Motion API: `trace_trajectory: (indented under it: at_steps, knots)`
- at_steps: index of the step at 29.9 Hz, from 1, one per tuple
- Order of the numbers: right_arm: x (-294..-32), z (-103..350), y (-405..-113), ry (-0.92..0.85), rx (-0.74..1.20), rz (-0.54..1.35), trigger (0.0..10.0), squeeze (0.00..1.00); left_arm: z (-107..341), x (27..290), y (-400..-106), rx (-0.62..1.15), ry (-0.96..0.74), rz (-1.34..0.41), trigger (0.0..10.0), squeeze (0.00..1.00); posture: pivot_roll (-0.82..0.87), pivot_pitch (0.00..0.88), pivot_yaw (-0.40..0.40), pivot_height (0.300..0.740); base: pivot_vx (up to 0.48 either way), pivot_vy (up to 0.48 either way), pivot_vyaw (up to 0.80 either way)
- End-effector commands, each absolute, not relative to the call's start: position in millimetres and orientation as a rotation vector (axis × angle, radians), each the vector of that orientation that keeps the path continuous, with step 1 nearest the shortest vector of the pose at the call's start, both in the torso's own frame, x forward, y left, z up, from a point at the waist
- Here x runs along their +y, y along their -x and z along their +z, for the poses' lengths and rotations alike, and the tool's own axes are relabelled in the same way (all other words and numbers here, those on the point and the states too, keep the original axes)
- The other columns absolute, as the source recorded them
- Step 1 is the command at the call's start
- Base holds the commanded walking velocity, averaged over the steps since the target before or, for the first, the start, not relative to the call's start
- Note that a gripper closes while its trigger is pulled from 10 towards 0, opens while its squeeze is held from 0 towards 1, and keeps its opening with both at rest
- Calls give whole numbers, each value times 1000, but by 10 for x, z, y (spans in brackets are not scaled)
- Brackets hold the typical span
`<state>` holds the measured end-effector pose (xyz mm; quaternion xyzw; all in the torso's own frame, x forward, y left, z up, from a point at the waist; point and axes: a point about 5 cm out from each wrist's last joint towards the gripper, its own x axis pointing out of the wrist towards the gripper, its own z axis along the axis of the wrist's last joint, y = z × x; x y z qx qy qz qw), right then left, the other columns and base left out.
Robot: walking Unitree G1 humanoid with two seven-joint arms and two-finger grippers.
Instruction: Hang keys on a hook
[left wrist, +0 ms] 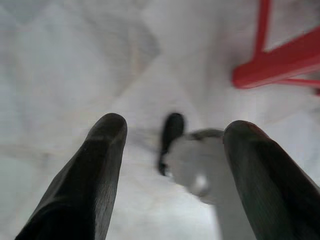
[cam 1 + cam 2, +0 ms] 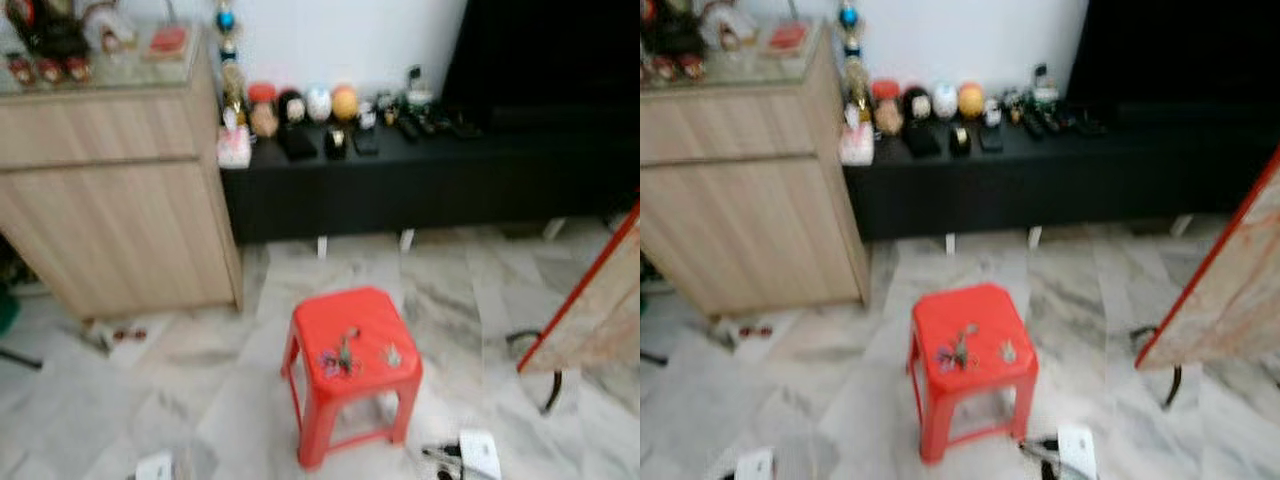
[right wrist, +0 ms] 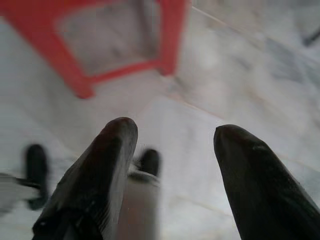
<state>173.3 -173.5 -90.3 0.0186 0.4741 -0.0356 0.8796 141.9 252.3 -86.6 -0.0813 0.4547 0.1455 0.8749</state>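
Red plastic stool [image 2: 352, 365] stands on the marble floor [image 2: 470, 300], and a bunch of keys [image 2: 341, 357] lies on its seat, toward the front edge, with a smaller metallic item [image 2: 392, 354] just beside it nearer the right edge. Behind the stool, the head views show a wooden cabinet [image 2: 115, 200] on the left and a long black low shelf [image 2: 420, 175] against the wall, carrying small ornaments [image 2: 305, 105] along its back edge. A red-edged board [image 2: 590, 300] leans in at the right.

Each wrist view looks down at the floor instead. The left end effector [image 1: 175, 170] hangs low over the marble with its two black fingers [image 1: 90, 175] spread wide, holding nothing; a red stool leg [image 1: 277, 62] shows beyond them. The right end effector [image 3: 175, 170] likewise hangs with fingers [image 3: 100, 175] spread apart and empty, the stool's red legs and crossbars [image 3: 120, 50] ahead of it. Both views are blurred. Neither end effector touches the keys.
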Motion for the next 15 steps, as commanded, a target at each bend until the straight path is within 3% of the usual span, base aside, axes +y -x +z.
trace_trajectory:
  at_steps: [1, 9, 15]
  knots:
    - [-1826, -912, -1693, -29, 997, -96, 10000, 0, -883, 2491, -1402, 967, 167, 286, 10000, 0, 34, 0, -47, 740, 0, 0, 0]
    - [-1831, -912, -1691, -25, 997, -95, 10000, 0, -886, 2497, -1389, 974, 147, 279, 10000, 0, 35, 0, -47, 740, 0, 0, 0]
    - [-1833, -911, -1693, -25, 996, -97, 10000, 0, -887, 2359, -1496, 969, 144, 251, 10000, 0, 35, 0, -47, 740, 0, 0, 0]
